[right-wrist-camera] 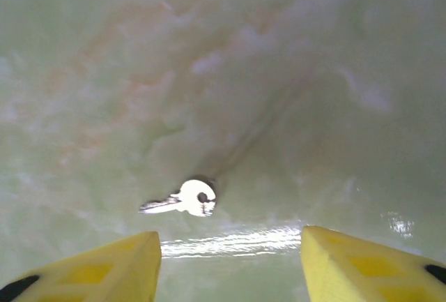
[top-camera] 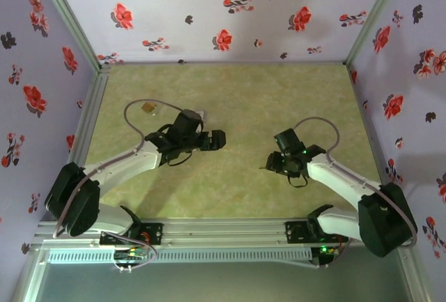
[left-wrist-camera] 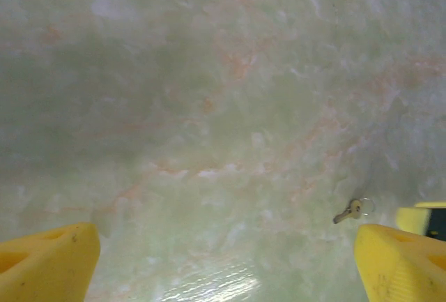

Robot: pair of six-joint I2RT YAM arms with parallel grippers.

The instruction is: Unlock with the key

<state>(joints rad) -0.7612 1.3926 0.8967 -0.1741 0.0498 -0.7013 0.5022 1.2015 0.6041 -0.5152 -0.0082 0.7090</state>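
Note:
The key (right-wrist-camera: 185, 199) is small and silvery and lies flat on the green marbled tabletop, blade pointing left. My right gripper (right-wrist-camera: 230, 267) hovers over it, open, with its yellow fingers (right-wrist-camera: 104, 270) on either side just short of the key. In the left wrist view the same key (left-wrist-camera: 350, 211) shows tiny at the lower right, next to my open left gripper (left-wrist-camera: 226, 267). From above, the left gripper (top-camera: 221, 140) and right gripper (top-camera: 270, 163) face each other at mid-table. The brass padlock (top-camera: 148, 107) lies at the back left, behind the left arm.
Floral walls (top-camera: 223, 9) close in the table on three sides. A grey cable (top-camera: 132, 117) loops over the left arm near the padlock. A yellow finger of the right gripper (left-wrist-camera: 421, 218) shows at the right edge of the left wrist view.

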